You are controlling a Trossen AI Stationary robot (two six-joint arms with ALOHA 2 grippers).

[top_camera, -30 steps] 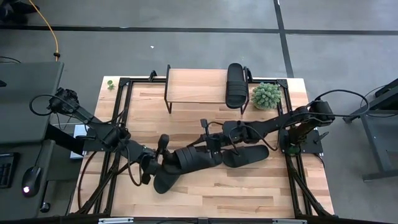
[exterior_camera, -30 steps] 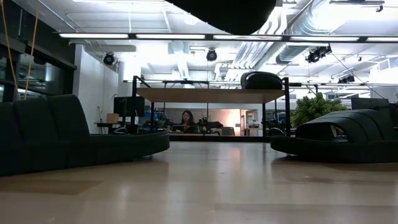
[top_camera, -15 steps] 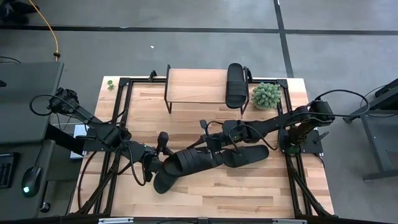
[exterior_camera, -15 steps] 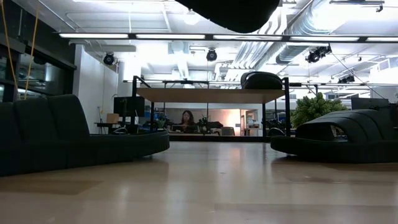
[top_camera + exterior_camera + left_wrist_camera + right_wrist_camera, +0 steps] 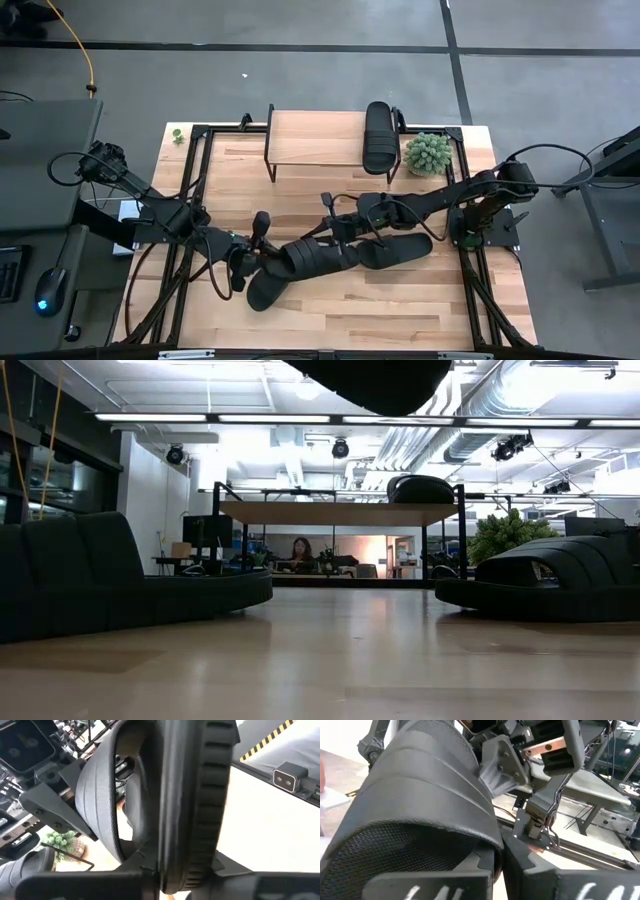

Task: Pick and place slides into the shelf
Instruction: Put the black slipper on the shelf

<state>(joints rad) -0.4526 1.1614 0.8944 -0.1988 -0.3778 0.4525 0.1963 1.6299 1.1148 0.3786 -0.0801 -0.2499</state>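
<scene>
One black slide (image 5: pixel 310 258) hangs in the air between my two grippers; the low view shows its underside (image 5: pixel 370 380). My left gripper (image 5: pixel 256 262) is shut on its left end and my right gripper (image 5: pixel 342 236) on its strap. Below it, a second slide (image 5: pixel 262 291) and a third (image 5: pixel 402 248) rest sole-down on the table. Another slide (image 5: pixel 379 135) lies on the right end of the shelf (image 5: pixel 318 140), which stands at the table's far edge. My left gripper pinches the slide's sole (image 5: pixel 172 865) between its two fingers, which come level from the table's left. The sole slants between them, clear of the table. My right gripper pinches the edge of the ribbed strap (image 5: pixel 482 851), one finger inside the strap and one outside, coming level from the table's right.
A small green plant (image 5: pixel 428 153) stands just right of the shelf. The black frame rails (image 5: pixel 196 180) run along the table's sides. The left half of the shelf top is bare wood. A person sits far behind the table (image 5: pixel 300 552).
My left gripper has shut on the held slide's sole. Both arms have kept their places, and the slide stays lifted between them.
</scene>
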